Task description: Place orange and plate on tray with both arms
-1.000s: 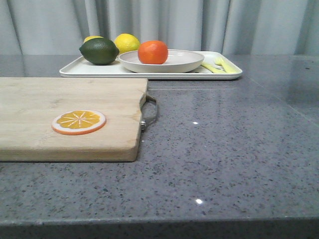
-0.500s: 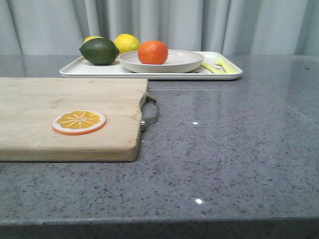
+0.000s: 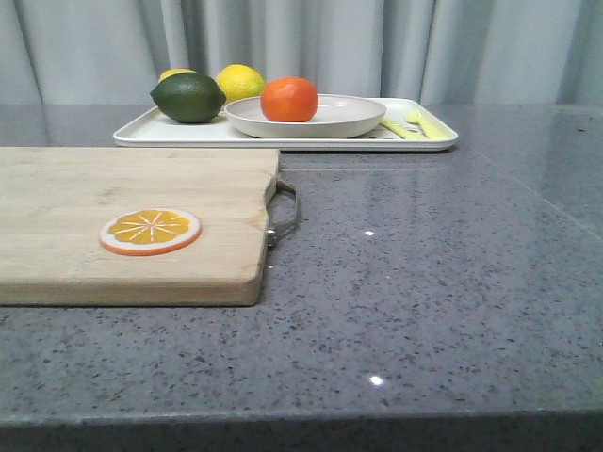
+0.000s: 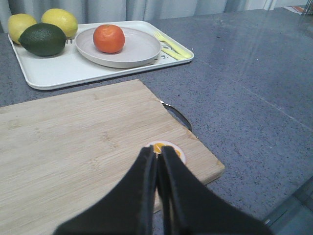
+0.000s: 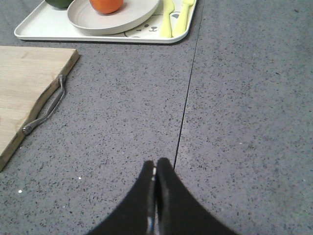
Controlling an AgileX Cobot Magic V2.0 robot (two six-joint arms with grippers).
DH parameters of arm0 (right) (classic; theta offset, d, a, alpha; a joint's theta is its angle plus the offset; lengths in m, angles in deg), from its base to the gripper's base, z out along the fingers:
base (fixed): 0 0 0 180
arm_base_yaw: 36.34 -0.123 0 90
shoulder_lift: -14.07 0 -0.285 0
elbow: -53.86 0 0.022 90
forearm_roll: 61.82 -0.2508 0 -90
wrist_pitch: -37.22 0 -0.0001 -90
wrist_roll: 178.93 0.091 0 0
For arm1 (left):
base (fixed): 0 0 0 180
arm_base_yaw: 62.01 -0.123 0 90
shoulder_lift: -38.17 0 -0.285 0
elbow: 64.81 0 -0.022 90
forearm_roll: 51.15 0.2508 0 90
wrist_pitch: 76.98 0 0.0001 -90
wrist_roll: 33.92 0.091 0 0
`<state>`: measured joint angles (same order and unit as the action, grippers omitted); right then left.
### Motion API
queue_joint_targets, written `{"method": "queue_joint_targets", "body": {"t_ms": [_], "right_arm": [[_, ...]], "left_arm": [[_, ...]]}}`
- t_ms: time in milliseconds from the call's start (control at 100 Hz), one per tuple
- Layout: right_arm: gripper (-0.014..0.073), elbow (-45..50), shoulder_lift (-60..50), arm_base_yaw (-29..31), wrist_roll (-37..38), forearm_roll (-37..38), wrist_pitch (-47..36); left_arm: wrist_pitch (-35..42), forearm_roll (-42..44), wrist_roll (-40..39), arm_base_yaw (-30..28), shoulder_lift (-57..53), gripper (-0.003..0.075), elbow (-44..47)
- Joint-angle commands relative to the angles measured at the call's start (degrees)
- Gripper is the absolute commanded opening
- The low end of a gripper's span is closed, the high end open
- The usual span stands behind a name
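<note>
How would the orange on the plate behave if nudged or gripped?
The orange is round and sits loose on the shallow plate, so a nudge would probably roll it, though the raised rim might stop it. Its glossy skin hints that it may slip between narrow fingers. It looks firm, likely not fragile.

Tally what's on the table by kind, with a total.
Tray: 1
Plate: 1
Orange: 1
Lemons: 2
Lime: 1
Yellow utensils: 2
Cutting board: 1
Orange slice: 1
Total: 10
</note>
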<state>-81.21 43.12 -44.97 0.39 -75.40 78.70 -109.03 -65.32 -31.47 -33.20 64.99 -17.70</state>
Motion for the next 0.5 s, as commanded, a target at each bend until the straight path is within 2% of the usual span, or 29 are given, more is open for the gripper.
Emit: {"method": "queue_joint_targets", "body": {"t_ms": [0,160,490], "right_arm": [[-0.0069,0.02,-2.64,0.06,-0.77,0.03,-5.10],[-0.0069,1.07,-6.19,0.06,-0.77,-0.04,-5.93],[-0.0069,1.07,-6.35,0.06,-0.77,-0.73,-4.16]], "left_arm": [[2.22,-0.75,-0.03,-0.13,-1.04,-0.0019,-1.53],[0.26,-0.75,-0.03,-0.13,-3.28,-0.0019,-1.53],[0.14,-0.75,-0.03,-0.13,-3.44,-0.0019,-1.53]]}}
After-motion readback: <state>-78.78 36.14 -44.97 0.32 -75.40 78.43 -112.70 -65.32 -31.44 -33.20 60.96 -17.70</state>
